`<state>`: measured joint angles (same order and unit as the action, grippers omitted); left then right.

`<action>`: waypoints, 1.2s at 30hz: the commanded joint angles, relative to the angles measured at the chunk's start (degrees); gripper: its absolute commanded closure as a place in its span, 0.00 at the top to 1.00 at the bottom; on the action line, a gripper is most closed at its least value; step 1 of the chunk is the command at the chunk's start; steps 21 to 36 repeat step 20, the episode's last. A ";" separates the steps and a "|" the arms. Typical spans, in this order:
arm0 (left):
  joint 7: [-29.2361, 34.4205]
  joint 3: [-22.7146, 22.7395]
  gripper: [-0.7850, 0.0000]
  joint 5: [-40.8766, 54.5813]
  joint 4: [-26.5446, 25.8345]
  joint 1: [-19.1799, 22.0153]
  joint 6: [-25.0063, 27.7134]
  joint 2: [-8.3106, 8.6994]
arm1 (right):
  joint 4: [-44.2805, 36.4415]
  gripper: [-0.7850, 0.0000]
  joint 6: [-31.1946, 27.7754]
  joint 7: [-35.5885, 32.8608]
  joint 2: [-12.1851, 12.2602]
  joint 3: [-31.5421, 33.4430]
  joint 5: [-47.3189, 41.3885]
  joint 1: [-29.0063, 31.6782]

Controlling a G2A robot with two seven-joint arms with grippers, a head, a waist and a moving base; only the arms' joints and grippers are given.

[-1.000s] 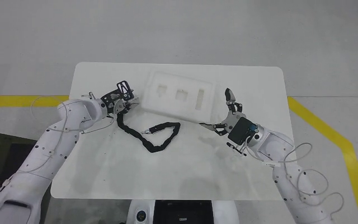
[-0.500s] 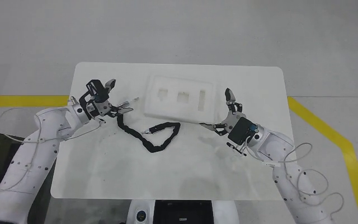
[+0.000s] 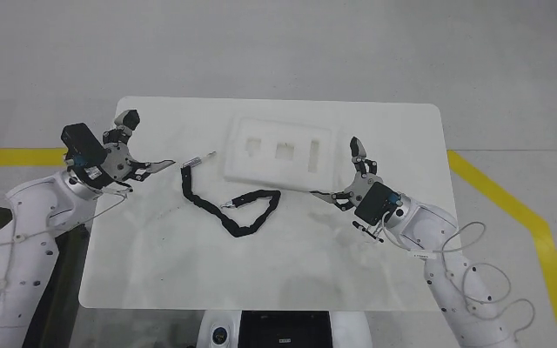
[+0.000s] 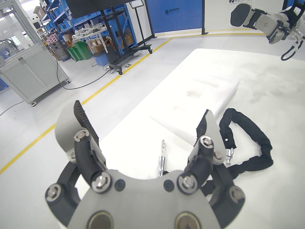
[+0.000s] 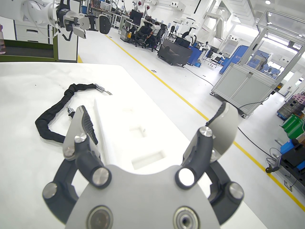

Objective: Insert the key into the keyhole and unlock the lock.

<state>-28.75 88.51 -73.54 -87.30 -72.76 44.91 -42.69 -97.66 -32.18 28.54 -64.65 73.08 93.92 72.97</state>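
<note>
Left arm has pulled back from the chain lock toward the left edge of the surface [image 3: 261, 270]. Its left tool [image 3: 145, 142], which was at the lock's end a second ago, now hangs well apart from it. The right arm has not shifted.

The left tool's fingers are spread wide and hold nothing. In the left wrist view the key shows between them, farther off on the surface.

The black fabric-covered chain lock [image 3: 228, 213] lies in a loose curve near the middle of the surface, just in front of the white foam tray [image 3: 280, 150]. Its silver lock cylinder [image 4: 161, 165] rests at the left end of the chain, and the key [image 3: 202, 159] sticks out of it, pointing toward the tray's corner. The chain's other end, a silver pin end [image 4: 228, 154], lies apart from the cylinder, beside the chain's middle.

The right tool [image 3: 339, 170] hovers just to the right of the tray's right end. Its fingers are also wide open and it grips nothing.
</note>
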 commanded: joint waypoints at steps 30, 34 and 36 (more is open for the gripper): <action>0.77 1.30 1.00 0.40 -1.55 -1.29 0.13 0.04 | 0.00 1.00 0.00 0.00 0.00 0.00 0.00 0.00; 0.77 1.30 1.00 0.40 -1.55 -1.29 0.13 0.04 | 0.00 1.00 0.00 0.00 0.00 0.00 0.00 0.00; 0.77 1.30 1.00 0.40 -1.55 -1.29 0.13 0.04 | 0.00 1.00 0.00 0.00 0.00 0.00 0.00 0.00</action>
